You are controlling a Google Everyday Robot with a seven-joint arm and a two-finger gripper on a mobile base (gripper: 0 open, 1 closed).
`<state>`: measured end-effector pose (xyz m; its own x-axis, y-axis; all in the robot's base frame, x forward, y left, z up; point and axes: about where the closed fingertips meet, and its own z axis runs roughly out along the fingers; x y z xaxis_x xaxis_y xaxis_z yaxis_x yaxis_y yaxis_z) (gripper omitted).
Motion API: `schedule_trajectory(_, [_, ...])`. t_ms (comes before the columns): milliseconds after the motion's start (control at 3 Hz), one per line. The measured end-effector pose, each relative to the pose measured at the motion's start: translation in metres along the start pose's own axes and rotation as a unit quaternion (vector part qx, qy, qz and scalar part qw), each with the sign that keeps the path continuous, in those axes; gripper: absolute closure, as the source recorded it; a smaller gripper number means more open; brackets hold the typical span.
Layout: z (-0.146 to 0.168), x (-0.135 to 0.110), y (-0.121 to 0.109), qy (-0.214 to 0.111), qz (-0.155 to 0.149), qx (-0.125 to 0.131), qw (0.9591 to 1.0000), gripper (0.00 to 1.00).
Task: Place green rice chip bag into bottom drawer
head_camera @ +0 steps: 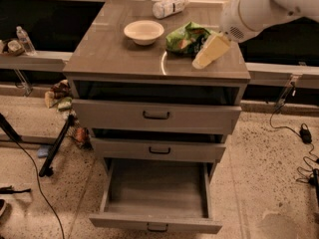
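The green rice chip bag (185, 38) lies crinkled on the cabinet top (109, 54), right of centre. My gripper (208, 53) hangs from the white arm at the top right, its cream fingers pointing down-left just right of the bag, close to or touching its edge. The bottom drawer (155, 195) is pulled out and open, its inside bare, with a dark handle on its front (157, 227).
A white bowl (144, 32) sits left of the bag. A white plastic bottle (169, 6) lies at the back of the top. The two upper drawers (156, 115) are partly open. Cables and clutter lie on the floor at left (60, 99) and right (301, 133).
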<state>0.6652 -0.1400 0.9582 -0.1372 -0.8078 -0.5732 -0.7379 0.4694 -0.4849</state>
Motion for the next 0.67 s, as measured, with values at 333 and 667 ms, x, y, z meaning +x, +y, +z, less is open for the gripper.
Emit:
schedule_trajectory(333, [0.037, 0.003, -0.015, -0.018, -0.025, 0.002, 0.9995, 0.00])
schedule_trajectory(667, [0.072, 0.002, -0.032, -0.035, -0.059, 0.019, 0.9975, 0.00])
